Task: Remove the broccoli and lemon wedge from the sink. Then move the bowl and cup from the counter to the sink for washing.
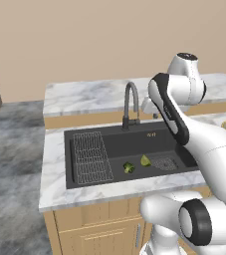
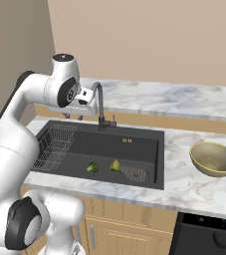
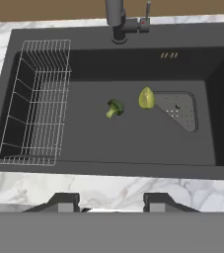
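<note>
Black matte sink (image 1: 114,142) sits centre frame in the left base view, set into the white marble bench (image 1: 59,184). Broccoli (image 1: 129,167) and lemon wedge (image 1: 145,161) lie on the basin floor, near each other but apart, just left of the drain strainer (image 1: 164,163). Wire rack (image 1: 90,157) at left of the basin, faucet (image 1: 131,104) behind. Arm blocks the right side.

Right base view: claw (image 2: 76,117) hangs at upper left of the basin, high above it, beside the faucet; jaw spacing too small to read here. Tan bowl (image 2: 214,158) on the bench at right, well apart from the sink. Cup not spotted.

Hand view: both claw fingertips (image 3: 64,201) at bottom edge, standing apart, nothing between them. Broccoli mid-frame, wedge just to its right, touching or nearly touching the strainer edge.

Risks, as I judge: floret and wedge are small and close, so a descent off-centre could nudge one while grabbing the other; smooth wedge may slip from the fingers; faucet near the wrist could get clipped.
</note>
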Controlling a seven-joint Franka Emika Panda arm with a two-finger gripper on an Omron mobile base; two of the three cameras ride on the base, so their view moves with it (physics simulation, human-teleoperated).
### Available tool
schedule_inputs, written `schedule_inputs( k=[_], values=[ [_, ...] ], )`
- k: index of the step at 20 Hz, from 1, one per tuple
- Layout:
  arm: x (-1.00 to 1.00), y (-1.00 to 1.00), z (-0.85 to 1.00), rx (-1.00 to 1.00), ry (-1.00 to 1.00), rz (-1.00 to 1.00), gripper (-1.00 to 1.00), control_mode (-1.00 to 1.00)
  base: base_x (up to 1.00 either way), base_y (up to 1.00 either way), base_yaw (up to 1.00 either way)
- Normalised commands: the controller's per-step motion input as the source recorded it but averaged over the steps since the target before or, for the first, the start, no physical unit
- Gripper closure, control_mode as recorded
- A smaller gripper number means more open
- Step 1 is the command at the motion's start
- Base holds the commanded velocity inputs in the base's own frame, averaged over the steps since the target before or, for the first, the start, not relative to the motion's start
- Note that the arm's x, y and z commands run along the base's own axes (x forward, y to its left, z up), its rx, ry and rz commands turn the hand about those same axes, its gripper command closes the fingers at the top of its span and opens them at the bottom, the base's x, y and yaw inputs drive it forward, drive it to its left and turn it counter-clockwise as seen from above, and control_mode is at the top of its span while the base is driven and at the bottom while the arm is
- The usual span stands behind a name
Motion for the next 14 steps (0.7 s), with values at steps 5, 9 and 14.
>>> schedule_inputs(
  k=[5, 9, 14],
  values=[
    [-0.04, -0.02, 0.00, 0.00, 0.00, -0.01, -1.00, -1.00, 0.00, 0.00, 0.00],
    [-0.12, -0.10, 0.00, 0.00, -0.01, -0.05, -1.00, -1.00, 0.00, 0.00, 0.00],
    [-0.11, -0.09, 0.00, 0.00, 0.00, -0.02, -1.00, -1.00, 0.00, 0.00, 0.00]
  ],
)
